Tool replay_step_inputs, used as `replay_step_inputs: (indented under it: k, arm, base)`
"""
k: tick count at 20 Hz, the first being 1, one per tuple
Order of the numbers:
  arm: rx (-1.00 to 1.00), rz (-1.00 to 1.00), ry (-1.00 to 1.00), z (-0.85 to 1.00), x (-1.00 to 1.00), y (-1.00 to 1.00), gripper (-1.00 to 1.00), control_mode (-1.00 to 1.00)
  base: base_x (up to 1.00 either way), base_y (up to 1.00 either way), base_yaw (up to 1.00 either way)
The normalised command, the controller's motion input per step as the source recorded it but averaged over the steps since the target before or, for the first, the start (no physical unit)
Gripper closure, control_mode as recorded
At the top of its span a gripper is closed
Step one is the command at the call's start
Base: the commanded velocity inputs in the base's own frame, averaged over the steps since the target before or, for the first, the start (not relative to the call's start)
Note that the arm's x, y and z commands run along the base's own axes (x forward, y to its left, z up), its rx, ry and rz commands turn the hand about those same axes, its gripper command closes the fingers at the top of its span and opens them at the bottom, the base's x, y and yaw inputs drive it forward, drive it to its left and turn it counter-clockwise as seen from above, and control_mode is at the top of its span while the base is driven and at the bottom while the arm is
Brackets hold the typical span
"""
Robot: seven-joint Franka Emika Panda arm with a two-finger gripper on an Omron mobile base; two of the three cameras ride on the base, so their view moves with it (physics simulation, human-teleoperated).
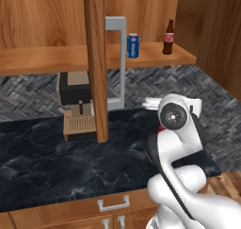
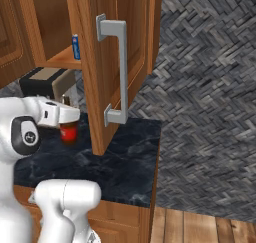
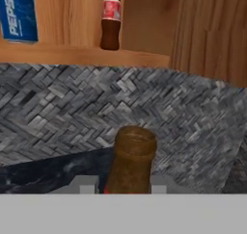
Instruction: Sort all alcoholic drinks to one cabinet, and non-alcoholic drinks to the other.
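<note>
My gripper [image 3: 122, 186] is shut on the neck of the brown beer bottle [image 3: 131, 158], whose open mouth rises between the two fingertips. In the right base view the gripper [image 2: 69, 118] holds the same beer bottle [image 2: 68, 132], red label showing, upright just above the dark counter. On the open cabinet's shelf [image 1: 155, 57] stand the blue soda can [image 1: 133, 45] and the small dark cola bottle [image 1: 168, 37]. The hand view shows that can [image 3: 18, 12] and cola bottle [image 3: 111, 19] above and beyond the held bottle. The can's edge [image 2: 75, 46] peeks past the door.
The open cabinet door [image 1: 96, 63] with its grey handle [image 1: 117, 58] juts out over the counter, left of the arm; in the right base view that door [image 2: 135, 47] stands right of the gripper. A coffee machine [image 1: 75, 105] sits behind it. The counter [image 2: 135, 167] ends at the right.
</note>
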Motion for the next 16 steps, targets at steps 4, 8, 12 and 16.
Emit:
replay_step_inputs:
  k: [4, 8, 12, 16]
  arm:
    - [0.03, 0.08, 0.11, 0.57, -0.41, 0.00, 1.00, -1.00]
    - [0.01, 0.08, 0.07, 0.47, -0.40, 0.00, 1.00, -1.00]
    - [0.00, 0.06, 0.07, 0.43, -0.32, 0.00, 1.00, -1.00]
    - [0.00, 0.05, 0.00, 0.18, -0.48, 0.00, 1.00, -1.00]
  base:
    - [0.00, 0.00, 0.00]
    - [0.00, 0.00, 0.00]
    - [0.00, 0.00, 0.00]
    - [0.00, 0.00, 0.00]
